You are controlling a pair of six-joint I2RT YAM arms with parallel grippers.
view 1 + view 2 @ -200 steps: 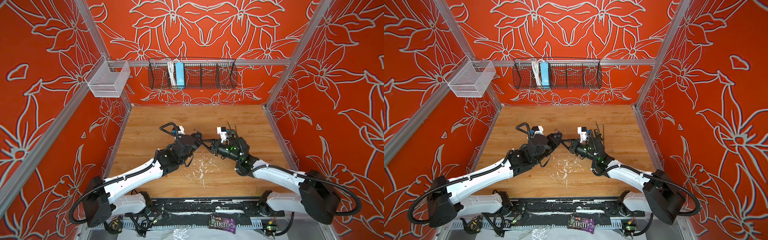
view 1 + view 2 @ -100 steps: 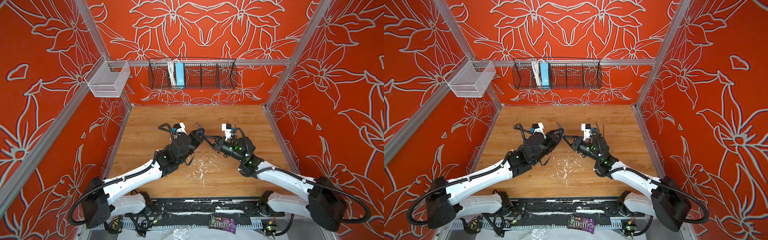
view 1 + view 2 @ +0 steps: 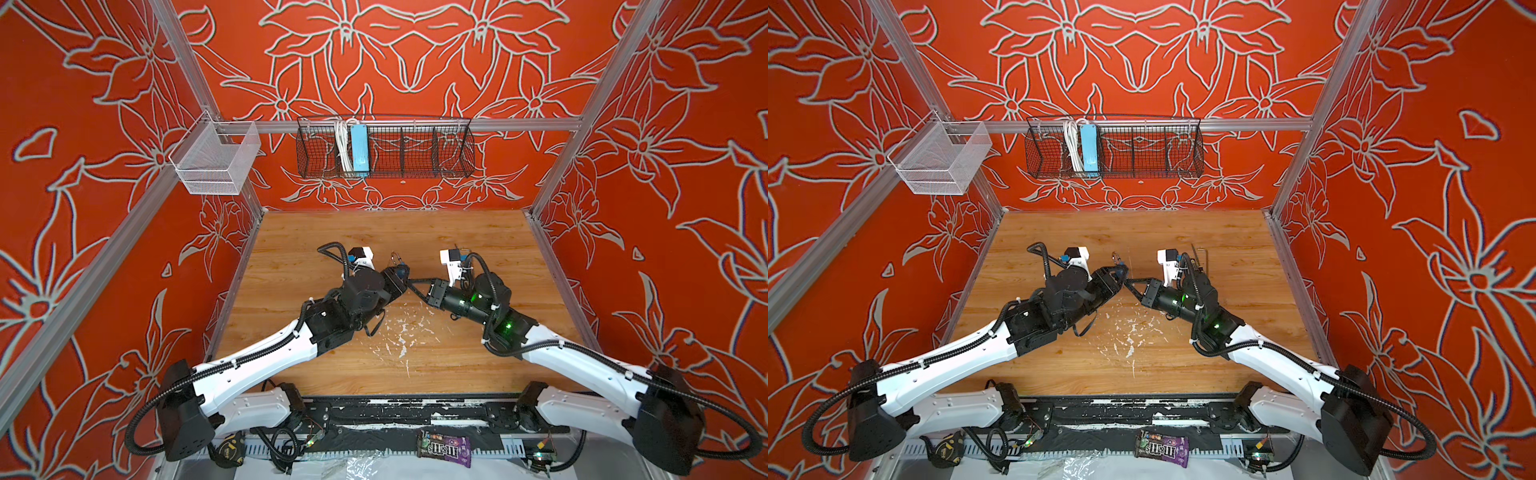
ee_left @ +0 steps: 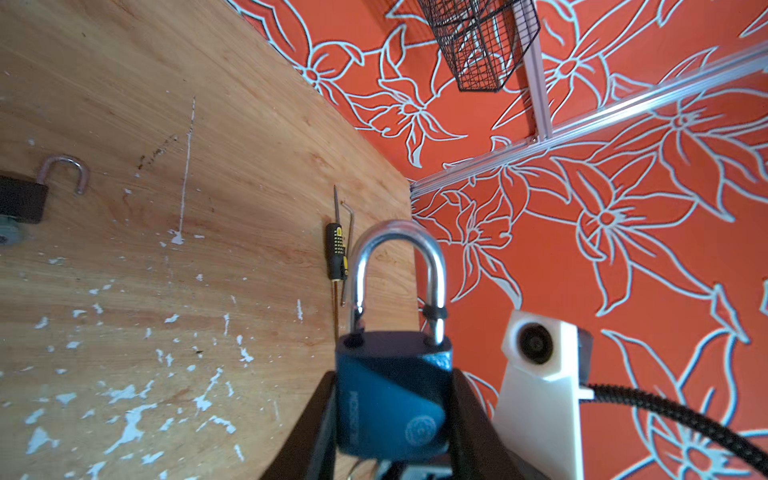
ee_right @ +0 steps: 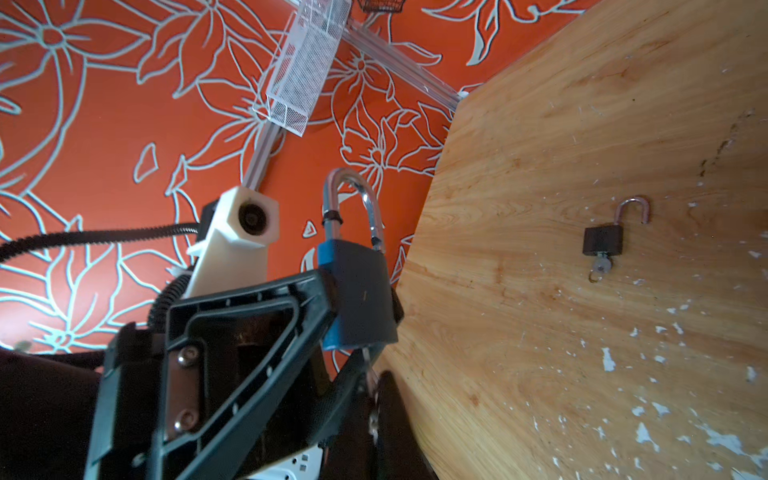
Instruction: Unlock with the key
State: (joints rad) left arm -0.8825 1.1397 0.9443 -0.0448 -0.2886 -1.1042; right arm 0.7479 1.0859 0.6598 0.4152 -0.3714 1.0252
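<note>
Orange-red walls (image 3: pixel 685 208) on three sides, matte, covered in pale outlined flowers, framed by ribbed aluminium rails (image 3: pixel 519 124).

Nearest, along the front edge: black metal rail (image 3: pixel 415 411) with scuffed white patches, glossy purple sweet packet (image 3: pixel 444 449) lying on it, crinkled clear film (image 3: pixel 353 465) just in front.

Beyond that, wooden tabletop (image 3: pixel 457 365), honey-coloured grain, flecked with chipped white paint near the middle.

Mid-table, both arms raised and meeting tip to tip. On the left, left gripper (image 3: pixel 400 276) clamped on the blue padlock (image 4: pixel 390 407), flat dark fingers (image 4: pixel 311 424) pressed against both sides of its rounded matte body. Polished steel shackle (image 4: pixel 399 245) arching upward, one leg seated in the body, the notched leg standing just clear of its hole. Opposite, right gripper (image 3: pixel 412 285) directly under the lock, tips either side of a small silver key (image 5: pixel 370 368) below the lock's underside; pinching it or merely beside it, cannot tell.

Flat on the wood, well apart from both grippers and caught only by the wrist cameras: small black padlock (image 5: pixel 602 241), square-bodied, dull shackle swung open, a key in its base.

Just beyond the right wrist, slim screwdriver (image 4: pixel 336 249) with black-and-yellow handle beside a bent hex key (image 4: pixel 348 253), parallel, nearly touching.

On the far wall, long black wire basket (image 3: pixel 415 153) with dividers, holding a light-blue block (image 3: pixel 359 147) and looped white cable (image 3: pixel 341 145). At the far left corner, white fine-mesh box (image 3: pixel 216 162) hung from the frame.
</note>
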